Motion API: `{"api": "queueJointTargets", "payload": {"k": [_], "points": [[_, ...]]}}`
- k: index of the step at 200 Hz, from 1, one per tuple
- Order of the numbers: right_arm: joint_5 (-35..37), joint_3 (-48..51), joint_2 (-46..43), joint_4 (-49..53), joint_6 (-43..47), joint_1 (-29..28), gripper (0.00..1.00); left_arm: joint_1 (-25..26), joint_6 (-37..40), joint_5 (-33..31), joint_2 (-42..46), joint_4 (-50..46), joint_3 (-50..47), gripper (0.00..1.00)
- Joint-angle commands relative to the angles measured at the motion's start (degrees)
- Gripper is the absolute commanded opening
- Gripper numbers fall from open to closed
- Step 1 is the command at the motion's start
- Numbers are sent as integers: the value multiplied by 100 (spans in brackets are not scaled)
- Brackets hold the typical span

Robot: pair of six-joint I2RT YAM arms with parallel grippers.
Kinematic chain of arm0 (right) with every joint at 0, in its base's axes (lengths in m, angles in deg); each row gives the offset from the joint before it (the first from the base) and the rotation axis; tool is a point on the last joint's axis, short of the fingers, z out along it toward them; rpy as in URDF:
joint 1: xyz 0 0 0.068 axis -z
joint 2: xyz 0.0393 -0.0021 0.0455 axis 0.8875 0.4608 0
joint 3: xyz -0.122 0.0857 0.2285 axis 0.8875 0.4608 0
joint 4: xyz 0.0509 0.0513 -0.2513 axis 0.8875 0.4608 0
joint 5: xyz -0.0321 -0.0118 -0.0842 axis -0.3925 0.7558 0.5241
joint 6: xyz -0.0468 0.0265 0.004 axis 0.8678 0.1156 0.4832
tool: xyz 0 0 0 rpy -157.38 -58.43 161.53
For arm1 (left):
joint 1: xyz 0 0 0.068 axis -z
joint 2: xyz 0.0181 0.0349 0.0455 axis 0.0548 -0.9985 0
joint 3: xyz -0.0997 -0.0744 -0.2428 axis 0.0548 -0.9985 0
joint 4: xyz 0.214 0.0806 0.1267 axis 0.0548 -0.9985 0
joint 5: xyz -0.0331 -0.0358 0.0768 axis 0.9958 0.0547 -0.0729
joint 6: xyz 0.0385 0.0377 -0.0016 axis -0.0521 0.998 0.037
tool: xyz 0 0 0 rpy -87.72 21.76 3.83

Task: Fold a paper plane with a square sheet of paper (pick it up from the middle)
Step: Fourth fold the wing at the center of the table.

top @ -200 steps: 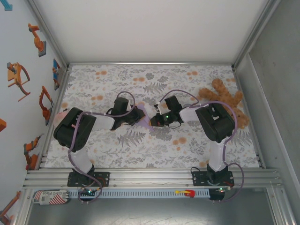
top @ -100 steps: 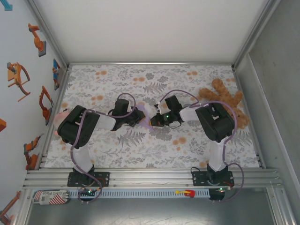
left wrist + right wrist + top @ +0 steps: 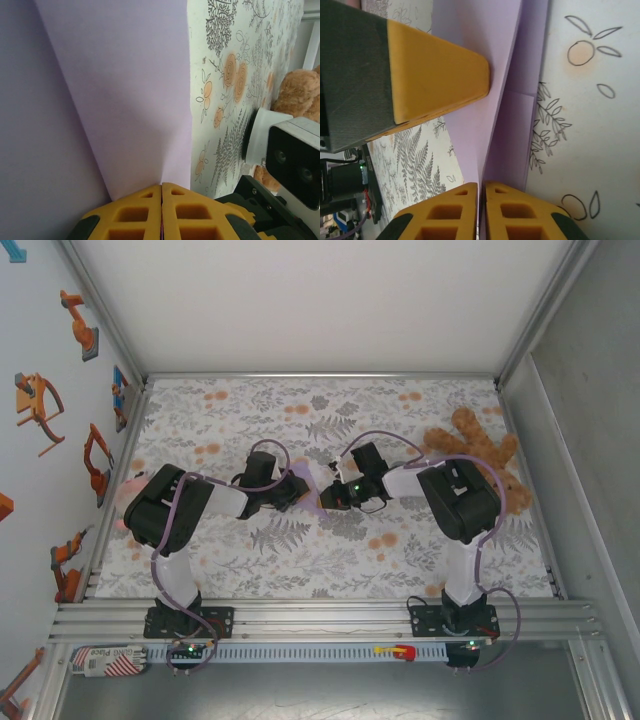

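You have the left tool (image 3: 162, 187) and the right tool (image 3: 481, 186) each pinched shut on the creased paper (image 3: 130, 90), mid-surface (image 3: 300, 570).

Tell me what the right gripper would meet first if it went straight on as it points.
Likely a finger of the left gripper, lying across its path over the lavender paper the right gripper pinches; depth unclear.

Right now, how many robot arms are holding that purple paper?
2. The left arm reaches in from the left, the right arm from the right; the left gripper and the right gripper are both shut on the lavender paper mid-table.
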Motion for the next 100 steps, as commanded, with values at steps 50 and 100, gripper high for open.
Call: {"api": "queueJointTargets", "payload": {"k": [50,100], "points": [[122,39,-269,623,120,53,15,25,-46,-60,-111,-160,144,9],[134,96,-357,720,156,49,15,27,-46,-42,-138,-162,171,9]]}}
